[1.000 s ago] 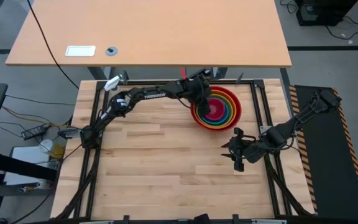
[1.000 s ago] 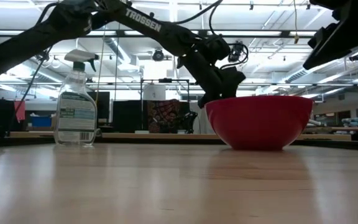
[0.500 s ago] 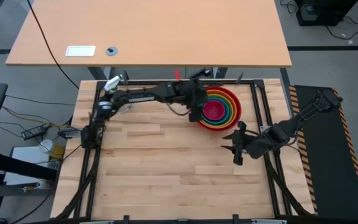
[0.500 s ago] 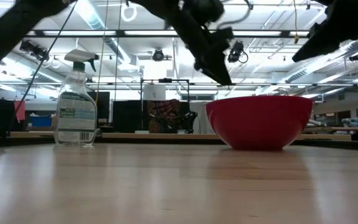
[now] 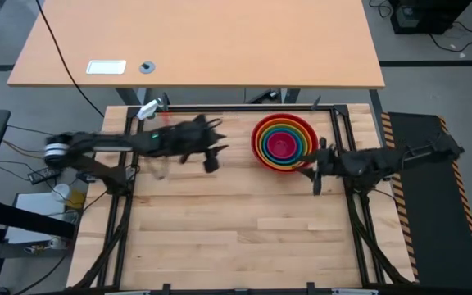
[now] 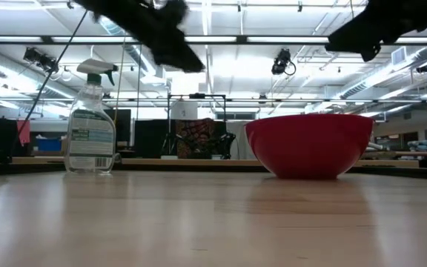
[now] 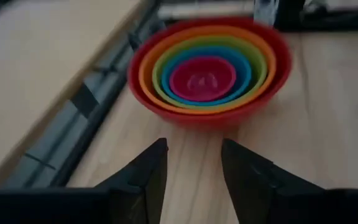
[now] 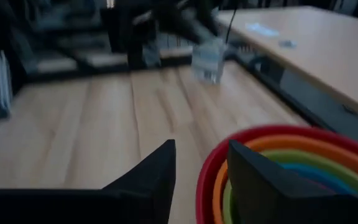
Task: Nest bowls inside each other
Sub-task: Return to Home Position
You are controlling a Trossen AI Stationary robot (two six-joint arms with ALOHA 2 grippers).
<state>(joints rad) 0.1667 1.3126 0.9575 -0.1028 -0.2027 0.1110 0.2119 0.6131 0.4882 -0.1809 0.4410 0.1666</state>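
Note:
The bowls sit nested in one stack (image 5: pixel 283 143) at the table's far right. Red (image 6: pixel 310 144) is outermost and rests on the wood by its base; orange, lime green and blue follow inward, with magenta pink (image 7: pixel 202 76) at the centre. My left gripper (image 5: pixel 213 159) hangs open above the table left of the stack, pointing toward it (image 7: pixel 194 146), nothing between its fingers. My right gripper (image 5: pixel 311 168) stands open just near-right of the stack, and the red rim (image 8: pixel 211 163) shows beside one finger.
A clear spray bottle (image 6: pixel 90 122) with a white nozzle (image 5: pixel 147 109) stands at the far left corner. A black frame rail (image 5: pixel 220 108) runs along the table's far edge. Bare wood (image 5: pixel 236 229) fills the middle and near part of the table.
My left gripper has drawn back from over the bowls toward the table's left edge and risen. My right gripper has gone toward the far edge, up beside the stack, and has turned. The bowls have stayed where they were.

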